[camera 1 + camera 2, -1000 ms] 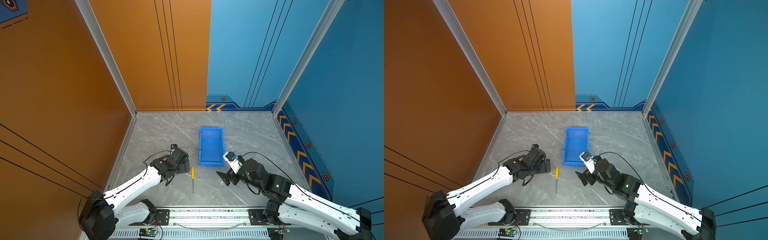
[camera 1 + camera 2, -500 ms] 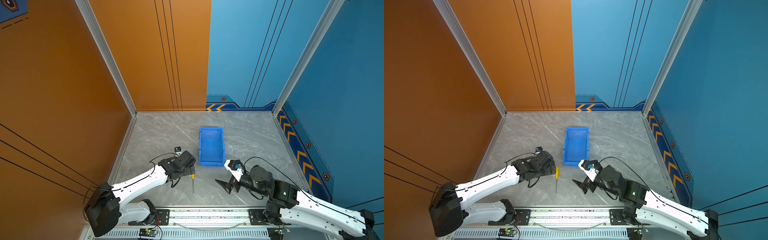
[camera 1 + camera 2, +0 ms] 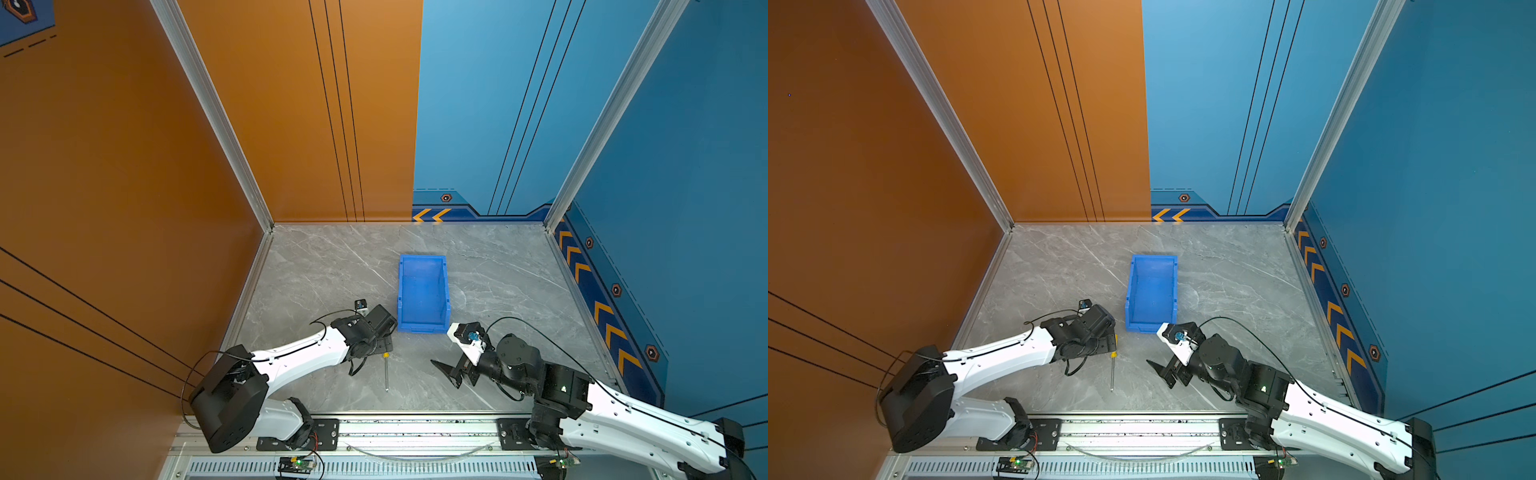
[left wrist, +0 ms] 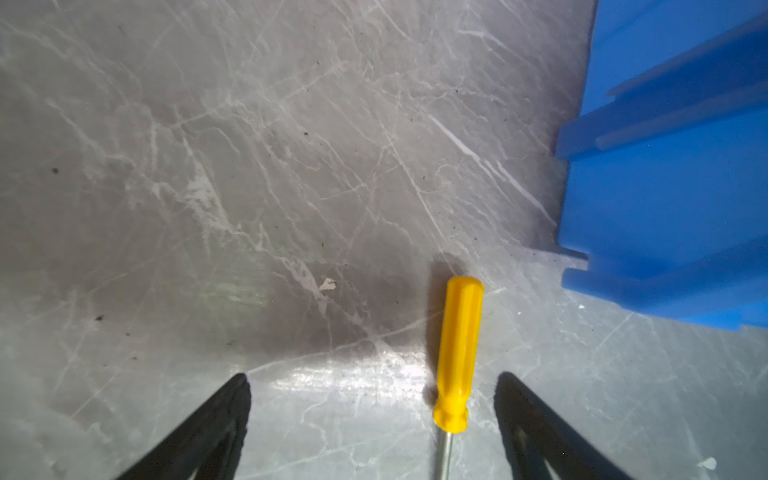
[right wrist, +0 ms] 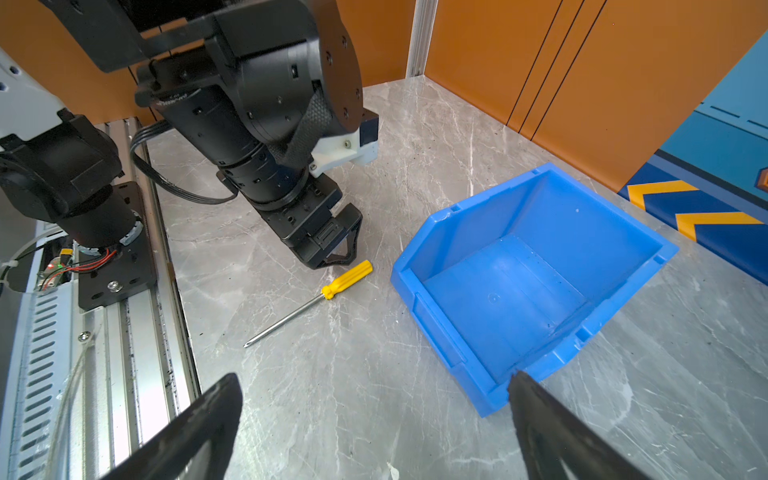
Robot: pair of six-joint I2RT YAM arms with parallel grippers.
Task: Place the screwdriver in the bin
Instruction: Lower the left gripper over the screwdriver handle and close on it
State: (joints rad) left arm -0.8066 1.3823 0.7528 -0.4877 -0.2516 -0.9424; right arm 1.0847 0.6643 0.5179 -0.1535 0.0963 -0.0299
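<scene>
Straddling screwdriver (image 4: pixel 457 353) handle, left gripper (image 4: pixel 372 380) is hovering, jaws apart; long axis is running between them, tip pointing away from bin (image 4: pixel 665 208).

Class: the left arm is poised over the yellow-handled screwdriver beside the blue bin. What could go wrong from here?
1. The screwdriver lies off-centre between the open jaws of the left gripper, so closing may nudge or roll it away.
2. Gripped by the handle, its long shaft sticks out and could catch the rim of the bin going in.
</scene>
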